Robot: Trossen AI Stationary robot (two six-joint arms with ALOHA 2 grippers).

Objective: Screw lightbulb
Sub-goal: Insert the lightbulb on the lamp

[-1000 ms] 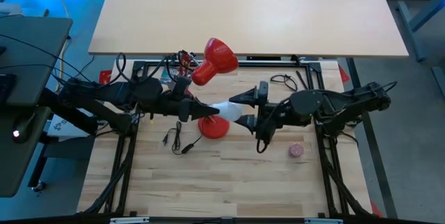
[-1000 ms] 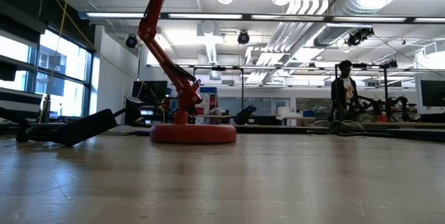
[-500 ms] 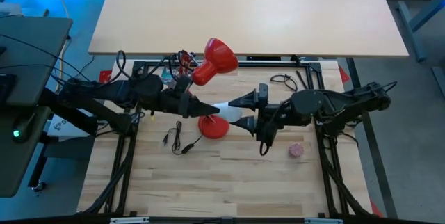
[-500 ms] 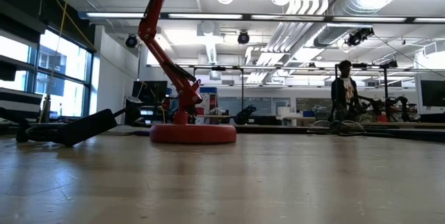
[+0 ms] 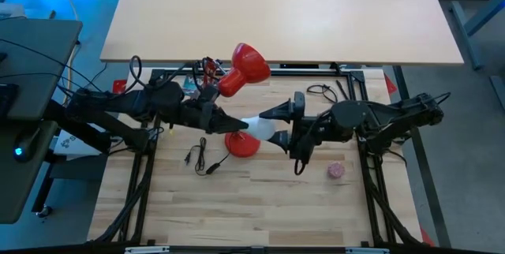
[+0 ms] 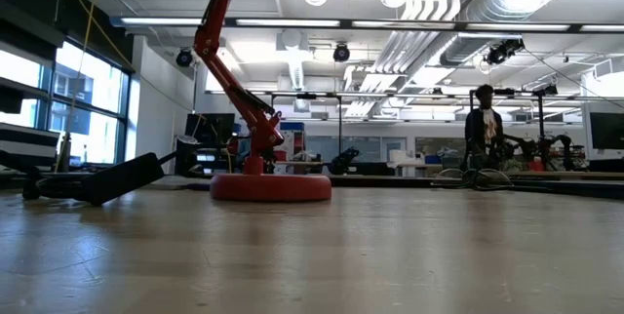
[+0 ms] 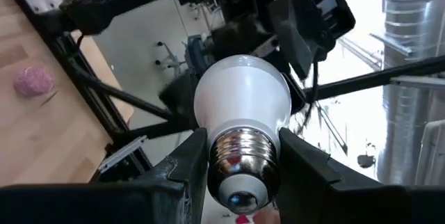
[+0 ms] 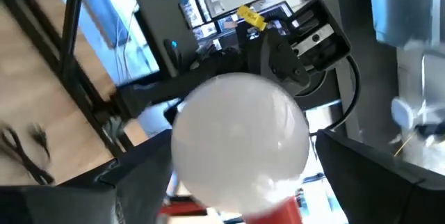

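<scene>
- Close in, the left wrist view shows the small white pear-shaped lightbulb (image 7: 241,109) with its grey-silver screw base pinched between the left gripper (image 7: 236,156) fingers, so that gripper is clamped on the base end.
- The right wrist view looks at the rounded glass end of the same bulb, filling the space between the right gripper's (image 8: 240,156) fingers. The jaws are spread wide on either side of it; I can't tell if they touch the glass.
- From above, the bulb (image 5: 254,122) hangs in the air between both grippers, left gripper (image 5: 237,125) on its base, right gripper (image 5: 272,125) at its dome, right over the red lamp's round base (image 5: 241,144) on the wooden table (image 5: 268,207).
- My read: this is a handover. The bulb hasn't reached a socket yet. Next, the right gripper needs a firm hold on the glass before the left lets go, then a carry to the red cone-shaped lamp shade (image 5: 245,69).
- Further out, a small pink round ball (image 5: 337,170) lies untouched.
- Against a second ago, the left gripper still holds the bulb's base; little has shifted.
</scene>
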